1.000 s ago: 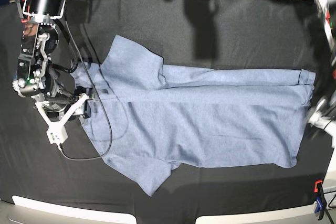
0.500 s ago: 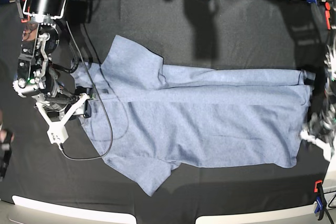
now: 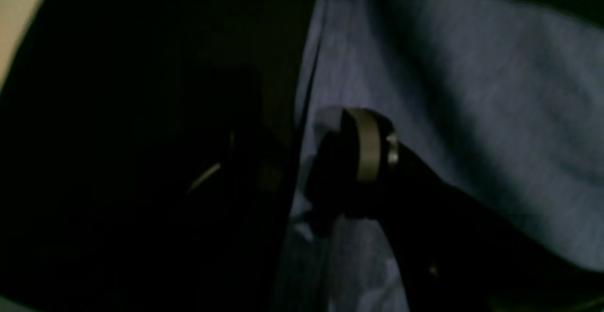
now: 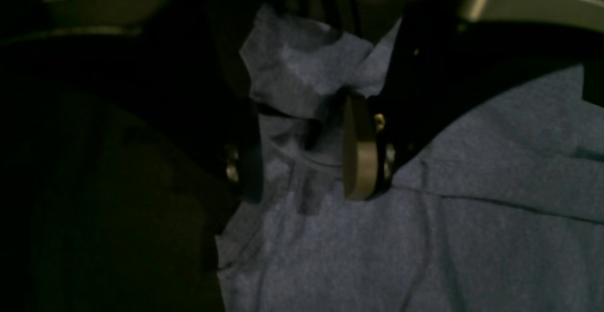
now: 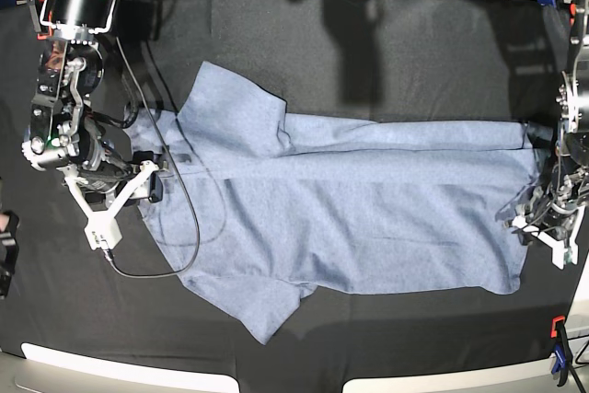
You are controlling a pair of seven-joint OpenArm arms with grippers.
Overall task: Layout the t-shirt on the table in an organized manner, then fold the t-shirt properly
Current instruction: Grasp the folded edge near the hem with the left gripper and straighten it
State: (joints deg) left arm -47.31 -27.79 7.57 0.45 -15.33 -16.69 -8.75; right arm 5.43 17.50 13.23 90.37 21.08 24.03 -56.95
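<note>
Between our right hand's (image 4: 302, 161) pads: nothing | left hand (image 5: 538, 218): over hem, grip unclear | tabletop (image 5: 368, 43): t-shirt flat

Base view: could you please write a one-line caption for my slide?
T-shirt spread flat on the black table, right gripper at its collar end, left gripper at its hem.

One t-shirt (image 5: 350, 209), one black-covered table (image 5: 386, 52), two robot arms; of clamps, perhaps two at the right edge (image 5: 559, 349).

The t-shirt (image 5: 368, 218) is plain heathered blue-grey; the table (image 5: 414, 52) cloth black, perhaps faintly mottled.
</note>
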